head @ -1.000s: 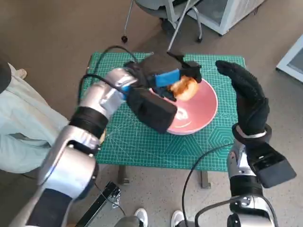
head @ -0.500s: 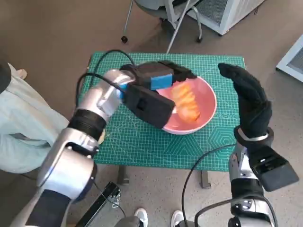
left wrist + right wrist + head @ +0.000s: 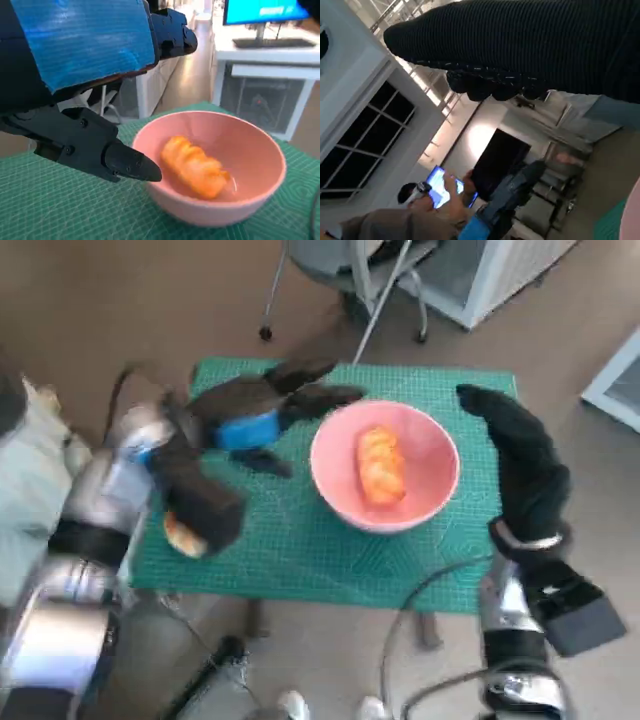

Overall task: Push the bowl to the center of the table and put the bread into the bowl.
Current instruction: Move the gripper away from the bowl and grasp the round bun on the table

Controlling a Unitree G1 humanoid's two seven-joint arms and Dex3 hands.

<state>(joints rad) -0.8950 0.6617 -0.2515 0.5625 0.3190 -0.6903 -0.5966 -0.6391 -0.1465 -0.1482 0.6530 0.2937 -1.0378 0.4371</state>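
Just beside the pink bowl [image 3: 385, 465], your left hand [image 3: 262, 410] hangs over the green-matted counter [image 3: 300, 540] with its black fingers [image 3: 127, 162] spread and nothing between them; the wrist view shows one fingertip close to the bowl's near wall, though whether it touches cannot be told. On the bowl's other side your gloved right hand [image 3: 520, 455] stands edge-on, fingers extended and empty, near the rim but apart from it. The bread [image 3: 380, 465], an orange ridged roll, lies lengthwise on the bowl's floor [image 3: 197, 167], so by the look of things both parts of the task are done: the bowl sits roughly mid-counter, a little toward the right hand's side. A second pale orange lump [image 3: 183, 537] shows on the counter well away from the bowl, half hidden beneath your left wrist; what it is cannot be told. Should you need to reseat the bread, expect it to be light and soft, easily dented, so take it across its middle with a gentle hold. The bowl looks smooth and stiff and likely to slide on the mat; nudge it low on the wall, not at the rim.
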